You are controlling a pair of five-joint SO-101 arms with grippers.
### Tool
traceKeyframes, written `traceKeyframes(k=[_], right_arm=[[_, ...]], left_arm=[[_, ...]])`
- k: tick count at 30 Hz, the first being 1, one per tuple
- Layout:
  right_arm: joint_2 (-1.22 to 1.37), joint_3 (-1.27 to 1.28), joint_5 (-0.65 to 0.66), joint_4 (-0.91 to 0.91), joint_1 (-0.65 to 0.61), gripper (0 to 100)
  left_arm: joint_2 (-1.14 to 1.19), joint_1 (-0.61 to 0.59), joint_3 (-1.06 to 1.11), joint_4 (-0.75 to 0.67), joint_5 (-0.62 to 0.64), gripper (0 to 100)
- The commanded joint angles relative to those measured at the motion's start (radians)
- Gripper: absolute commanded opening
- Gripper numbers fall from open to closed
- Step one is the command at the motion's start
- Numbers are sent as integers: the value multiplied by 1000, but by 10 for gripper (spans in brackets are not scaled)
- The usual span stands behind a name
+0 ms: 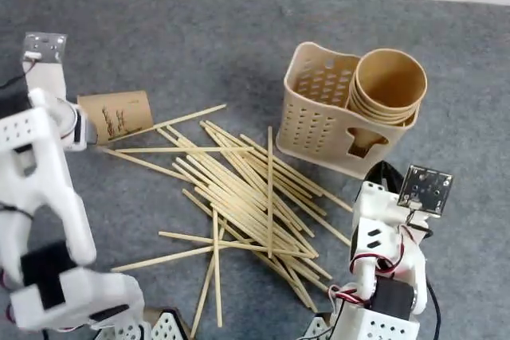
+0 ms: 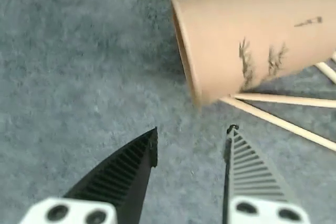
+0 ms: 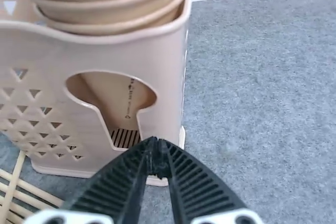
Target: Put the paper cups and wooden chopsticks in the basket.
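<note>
One paper cup lies on its side on the grey mat at the left, its rim toward the left arm; the left wrist view has the cup just ahead of my left gripper, which is open with nothing between its fingers. A stack of paper cups stands in the beige basket. Many wooden chopsticks lie scattered over the mat's middle. My right gripper is shut and empty, just in front of the basket's cut-out wall.
The grey mat covers the table up to a pale strip at the far edge. Two chopsticks run under the lying cup. Both arms' white bodies take up the near corners.
</note>
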Motion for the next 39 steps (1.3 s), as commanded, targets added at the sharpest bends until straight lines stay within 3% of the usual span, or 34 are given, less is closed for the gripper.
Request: traceKeyframes(k=[1, 9, 34, 39], right_arm=[[-8, -5, 14, -22, -10, 7], [-8, 18, 15, -24, -10, 7], [-8, 15, 15, -24, -12, 7], [-8, 15, 17, -24, -12, 7]], left_arm=[[139, 22, -168, -15, -87, 207], [361, 96, -320, -8, -161, 207], [331, 375, -351, 28, -155, 143], [335, 409, -449, 34, -81, 146]])
